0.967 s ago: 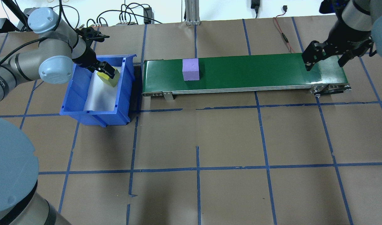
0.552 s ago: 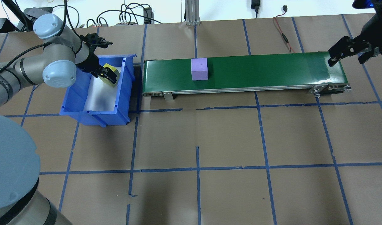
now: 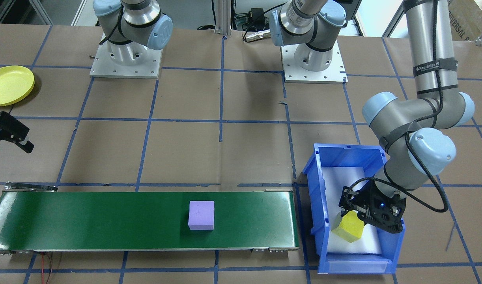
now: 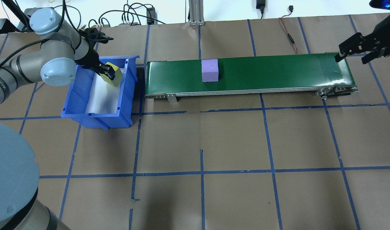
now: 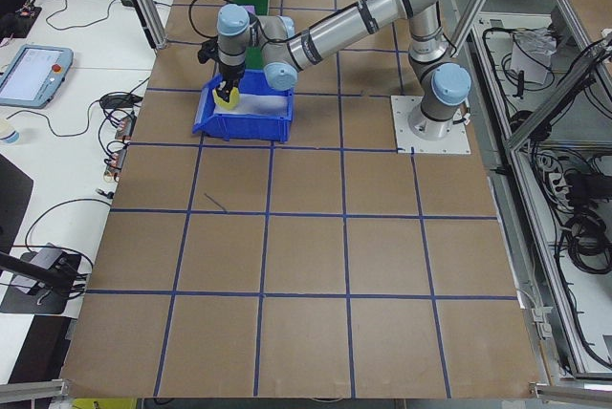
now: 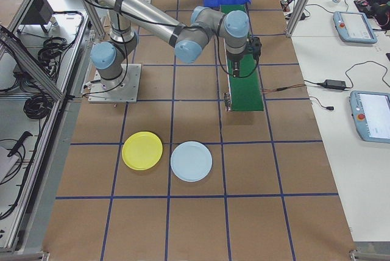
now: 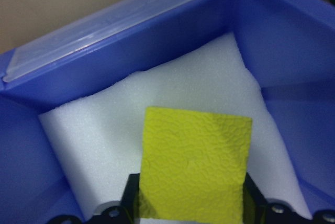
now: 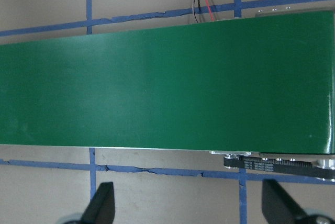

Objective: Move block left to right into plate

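Note:
My left gripper [image 4: 109, 72] is shut on a yellow block [image 4: 114, 75], held tilted over the white foam inside the blue bin [image 4: 73, 99]. The left wrist view shows the yellow block [image 7: 193, 169] clamped between the jaws above the foam. A purple block [image 4: 209, 70] lies on the green conveyor belt [image 4: 278, 72], left of its middle. My right gripper [image 4: 351, 58] hangs open and empty by the belt's right end; its fingertips [image 8: 102, 205] frame bare table [image 8: 167, 88]. A yellow plate [image 6: 142, 150] and a light blue plate [image 6: 191, 161] lie on the table on my right.
Blue tape lines grid the brown table. Cables and a metal post [image 4: 195, 12] stand behind the belt. Both arm bases [image 3: 314, 59] sit at the near edge. In the front-facing view, the yellow plate [image 3: 10, 85] lies near my right gripper [image 3: 9, 150].
The purple block has travelled right along the belt. My right gripper has swung right, off the belt's end. My left gripper has shifted the yellow block slightly toward the bin's far right corner.

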Robot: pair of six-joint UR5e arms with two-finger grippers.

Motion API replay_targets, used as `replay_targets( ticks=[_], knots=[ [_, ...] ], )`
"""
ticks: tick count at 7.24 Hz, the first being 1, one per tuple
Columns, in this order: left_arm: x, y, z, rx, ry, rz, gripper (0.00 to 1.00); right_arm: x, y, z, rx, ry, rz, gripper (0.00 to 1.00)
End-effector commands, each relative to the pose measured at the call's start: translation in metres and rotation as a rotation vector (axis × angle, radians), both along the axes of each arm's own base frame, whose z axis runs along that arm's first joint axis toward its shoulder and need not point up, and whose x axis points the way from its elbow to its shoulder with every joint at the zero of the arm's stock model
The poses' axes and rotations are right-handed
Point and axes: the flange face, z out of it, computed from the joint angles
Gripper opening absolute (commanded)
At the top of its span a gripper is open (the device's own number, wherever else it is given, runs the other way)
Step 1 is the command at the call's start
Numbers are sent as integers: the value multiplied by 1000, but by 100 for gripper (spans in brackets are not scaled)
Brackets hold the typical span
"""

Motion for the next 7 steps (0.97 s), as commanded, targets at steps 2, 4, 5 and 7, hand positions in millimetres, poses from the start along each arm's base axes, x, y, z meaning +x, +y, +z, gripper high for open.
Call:
replay_targets(
  ticks=[2, 4, 5, 7],
  knots=[
    [-79, 12, 70, -97, 16, -13, 51, -13, -25, -18, -42, 0, -86, 100],
    [-156, 26, 76, -86, 100, 113, 51, 0, -28, -33, -15, -54, -114, 100],
    [-162, 26, 63, -56, 114, 157, 51, 1, -30, -31, -24, -54, -109, 100],
    [-182, 17, 9, 6, 110, 145, 51, 3, -30, -41, -6, -65, -112, 100]
  ],
)
